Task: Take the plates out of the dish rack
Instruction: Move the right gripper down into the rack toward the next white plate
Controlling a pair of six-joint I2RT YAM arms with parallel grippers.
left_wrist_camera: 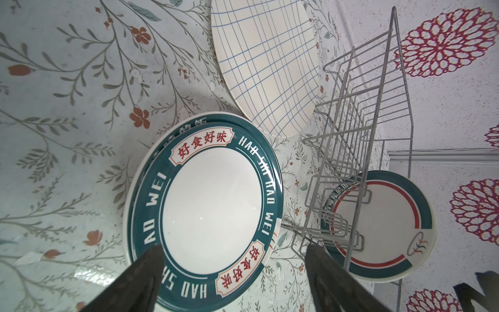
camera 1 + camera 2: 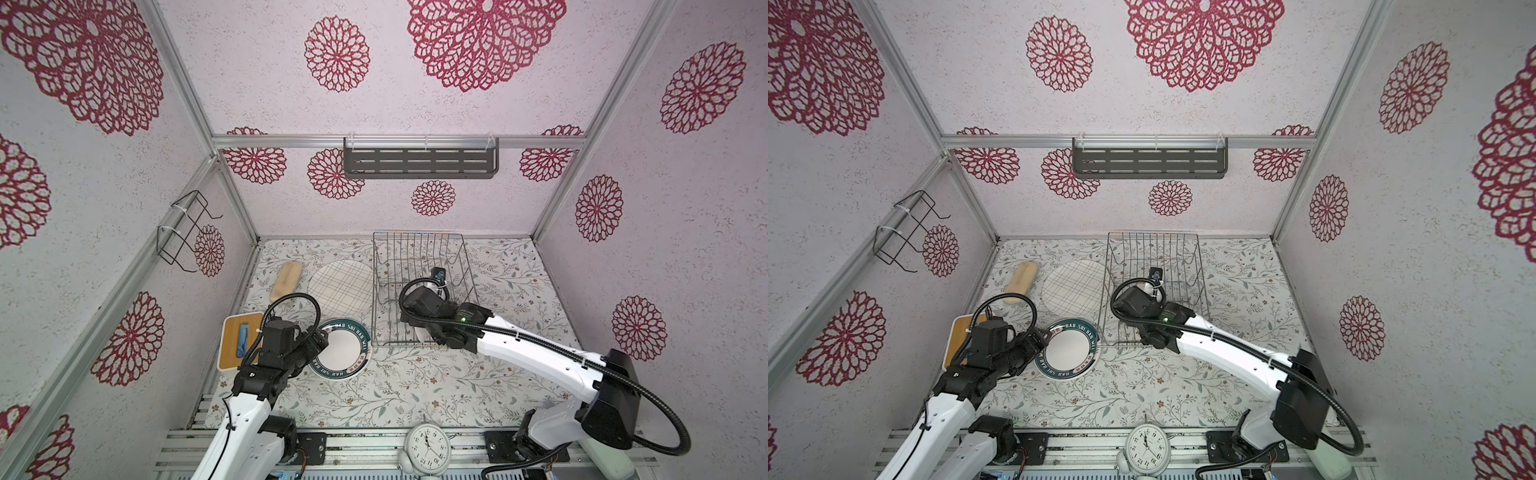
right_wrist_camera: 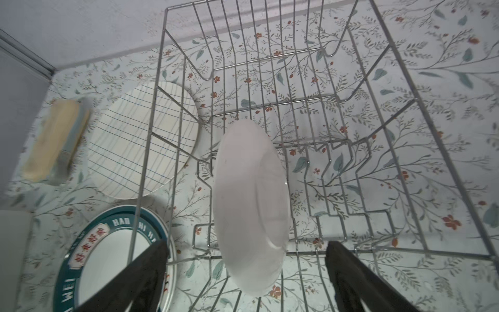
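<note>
One glossy plate [image 3: 251, 194] stands upright in the wire dish rack [image 2: 419, 249], flanked by the open right end effector [image 3: 248, 244]. The open left end effector [image 1: 233, 251] overhangs teal-rimmed plates [image 2: 340, 349] at the rack's 7 o'clock.

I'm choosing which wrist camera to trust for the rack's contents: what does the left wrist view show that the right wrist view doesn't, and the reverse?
Only the left wrist view shows the decorated face of the round ceramic plate standing in the silver wire dish rack: white centre, red ring, teal rim. Only the right wrist view shows that plate's plain white back and a pale oblong wooden object. Both show the cream grid-lined plate and the teal-rimmed lettered plate lying flat outside the rack.
</note>
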